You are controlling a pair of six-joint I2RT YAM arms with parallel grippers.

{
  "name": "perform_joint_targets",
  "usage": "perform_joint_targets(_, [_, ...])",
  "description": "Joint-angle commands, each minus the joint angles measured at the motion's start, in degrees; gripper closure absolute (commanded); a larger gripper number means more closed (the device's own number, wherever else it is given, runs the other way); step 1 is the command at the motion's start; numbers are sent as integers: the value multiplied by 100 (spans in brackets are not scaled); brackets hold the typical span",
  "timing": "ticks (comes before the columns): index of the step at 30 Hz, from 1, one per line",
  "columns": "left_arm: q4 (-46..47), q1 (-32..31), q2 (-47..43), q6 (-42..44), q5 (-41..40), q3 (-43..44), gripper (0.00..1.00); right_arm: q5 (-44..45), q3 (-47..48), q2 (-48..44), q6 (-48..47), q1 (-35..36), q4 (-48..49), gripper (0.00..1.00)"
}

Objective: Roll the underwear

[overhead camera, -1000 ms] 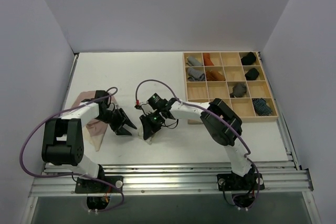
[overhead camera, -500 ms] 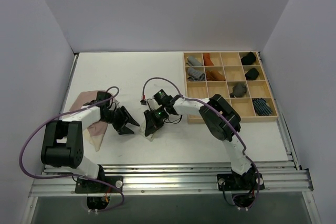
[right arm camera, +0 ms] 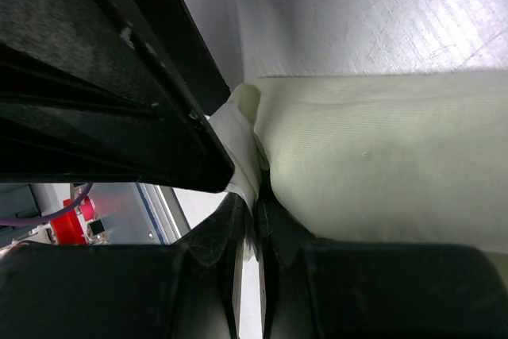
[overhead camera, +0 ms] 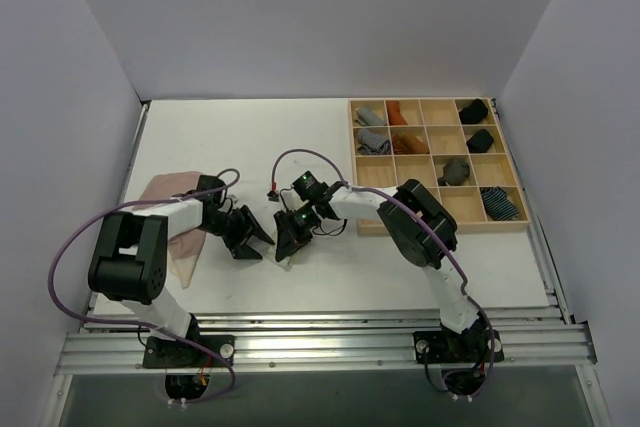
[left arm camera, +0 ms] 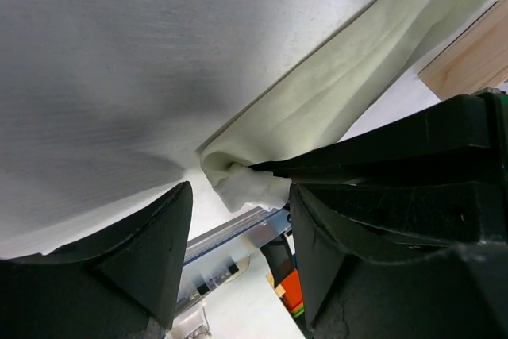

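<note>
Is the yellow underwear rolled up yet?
Not yet. The yellow underwear lies stretched out as a long strip, with one end pinched in the right gripper.

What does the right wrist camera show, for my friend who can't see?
The right gripper pinches a corner of the pale yellow-green underwear, over the grey table. A black finger of the left gripper looms at top left.

A white tabletop (overhead camera: 250,137) sits boxed in by plain, pale lilac-grey panels: a left wall (overhead camera: 60,97), a back wall (overhead camera: 320,17) and a right wall (overhead camera: 590,77). Ribbed aluminium rails (overhead camera: 330,332) run along the tabletop's near edge. Soft, even light casts only faint shadows.
</note>
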Motion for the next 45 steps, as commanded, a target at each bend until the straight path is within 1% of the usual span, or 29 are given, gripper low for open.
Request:
perform_joint_targets(1, [147,-65,143,-144,42,190,39,30,67,-18,59,-12,-48,100])
perform_joint_targets(4, [77,-109,266,-250,95,269,40,92,32,-80,59,-3,-48,100])
perform_joint_targets(6, [-133,-162,345,-285,95,366,40,205,6,-150,24,-3,-57,100])
perform_joint_targets(13, [-503,-179,293,-557,51,322,39,347,-117,-220,111,40,75,100])
perform_joint_targets(15, [-530,-188,354,-645,42,322,41,382,-152,-255,138,67,93,100])
perform_joint_targets(18, [-565,-188,451,-742,86,313,62,487,-161,-308,129,102,101,100])
perform_joint_targets(19, [-574,-179,512,-759,95,322,73,592,-161,-334,112,119,93,96])
perform_joint_targets(21, [-696,-188,583,-751,86,357,79,741,-153,-439,51,137,49,90])
perform_joint_targets(22, [-741,-188,626,-733,86,383,81,890,-161,-475,33,146,49,83])
perform_joint_targets(23, [-880,-179,714,-681,51,444,85,961,-161,-519,-37,163,-12,80])
perform_joint_targets(24, [-942,-188,750,-654,7,480,86,1066,-161,-598,-90,181,-48,76])
perform_joint_targets(27, [-1145,-179,899,-549,-81,638,91,1348,-74,-686,-353,295,-259,70])
perform_joint_targets(30, [-1259,-188,1013,-513,-90,770,92,1690,-21,-721,-625,444,-425,66])
perform_joint_targets(35, [-1400,-179,1198,-443,-116,919,93,2279,85,-713,-969,708,-707,63])
perform_joint_targets(42, [-1567,-171,1382,-382,-134,1060,94,3184,59,-651,-1312,989,-927,64])
perform_joint_targets(43, [-1585,-179,1391,-373,-125,1095,94,3420,50,-642,-1347,1077,-936,64])
perform_joint_targets(45, [-1629,-171,1435,-373,-116,1139,94,3580,32,-599,-1400,1139,-953,66])
